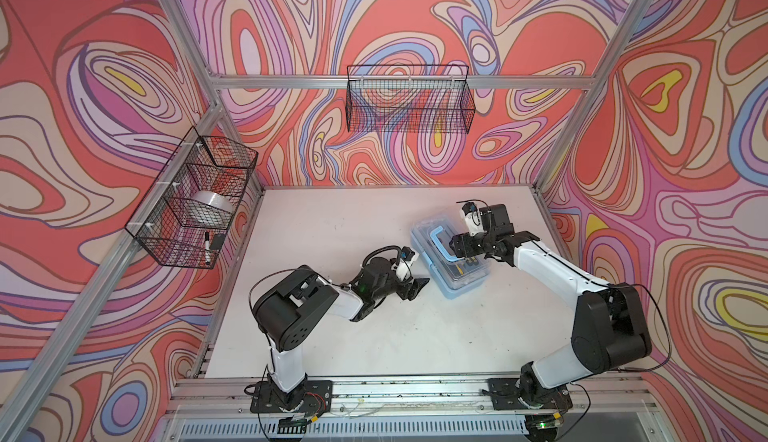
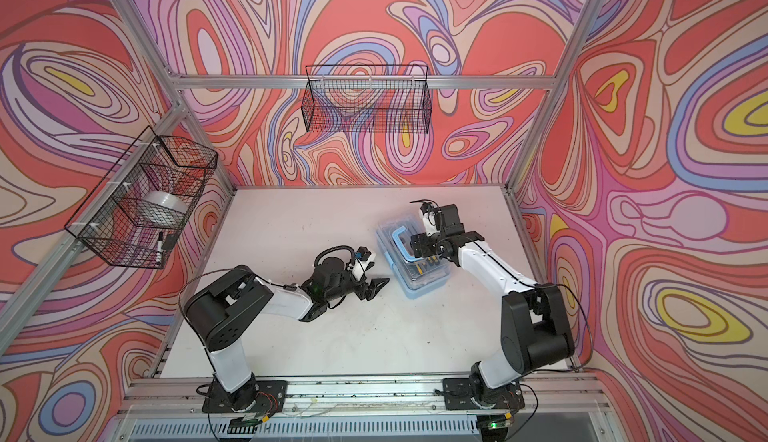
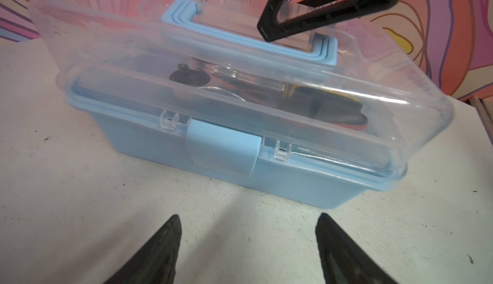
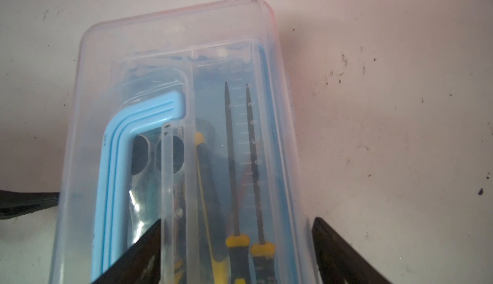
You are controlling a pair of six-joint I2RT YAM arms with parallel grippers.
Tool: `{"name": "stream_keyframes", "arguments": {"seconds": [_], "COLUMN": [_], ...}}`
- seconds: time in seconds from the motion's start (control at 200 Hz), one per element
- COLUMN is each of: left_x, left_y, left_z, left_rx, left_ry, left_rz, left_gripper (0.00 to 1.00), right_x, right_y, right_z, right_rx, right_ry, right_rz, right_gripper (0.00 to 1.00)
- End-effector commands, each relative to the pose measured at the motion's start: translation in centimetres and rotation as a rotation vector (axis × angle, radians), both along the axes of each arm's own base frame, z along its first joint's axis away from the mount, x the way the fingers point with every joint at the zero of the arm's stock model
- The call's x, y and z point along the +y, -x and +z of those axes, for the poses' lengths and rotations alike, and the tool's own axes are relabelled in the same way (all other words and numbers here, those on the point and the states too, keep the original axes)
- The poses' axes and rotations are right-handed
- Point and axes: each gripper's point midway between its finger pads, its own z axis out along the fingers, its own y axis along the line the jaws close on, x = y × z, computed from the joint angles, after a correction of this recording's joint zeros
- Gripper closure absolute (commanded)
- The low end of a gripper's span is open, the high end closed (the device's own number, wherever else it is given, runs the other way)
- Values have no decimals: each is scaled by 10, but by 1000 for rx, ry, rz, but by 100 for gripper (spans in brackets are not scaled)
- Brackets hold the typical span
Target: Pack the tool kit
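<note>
- The right gripper [image 4: 238, 219] was wide open and held nothing. It hung over the tool kit case [image 1: 465, 282], right of the middle in both top views. One finger was above the lid and the other was past the case's edge.
- The left gripper [image 3: 248, 215] was open and empty too. It sat low over the white table [image 1: 332, 228], near the front of the case but not touching it.
- The case stood flat on the table. No loose tools showed around it.
- Its clear lid [image 3: 106, 42] was down on the blue bottom, so the packing looked nearly done.
- The blue handle [image 4: 117, 162] lay flat on the lid, close below one right finger.
- The blue latch [image 3: 222, 150], in the middle of the left wrist view, faced the left gripper. It looked folded down, but I could not tell if it had clicked. Pressing it may be the only job left.
- Two thin tools [image 4: 230, 162] with yellow grips lay inside.
</note>
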Motion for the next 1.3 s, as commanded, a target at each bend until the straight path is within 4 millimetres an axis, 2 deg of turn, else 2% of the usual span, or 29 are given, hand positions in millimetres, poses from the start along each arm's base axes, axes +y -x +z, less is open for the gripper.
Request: {"name": "stream_keyframes", "arguments": {"seconds": [0.0,0.13,0.37,0.456,0.466,0.486,0.691,0.871,0.996,1.292], "left_x": [4,8,21,24,29,32,40,46,48,50], "left_y": [1,3,14,15,20,23,26,31,34,41], "left_z": [13,13,3,4,-4,-7,-6,-2,-6,-10], "left_rx": [-36,-43,-44,-57,-41,-35,-41,-98,-106,-113], "left_ry": [21,17,-11,-3,-18,-20,6,2,4,45], "left_rz": [-4,7,12,26,27,29,69,123,141,152], "left_gripper": [21,21,21,22,22,22,28,28,28,34], "right_x": [12,24,42,50,51,53,76,95,101,100], "right_y": [-9,-3,23,34,36,39,66,85,92,93], "right_z": [3,-7,-18,-23,-24,-25,-28,-30,-27,-30], "right_rx": [-24,14,75,103,107,114,160,185,185,190], "right_ry": [-20,-48,-110,-114,-115,-119,-152,-158,-188,-183], "right_rz": [82,167,291,326,333,341,389,431,443,436], "right_gripper": [14,20,30,31,31,31,32,33,34,34]}}
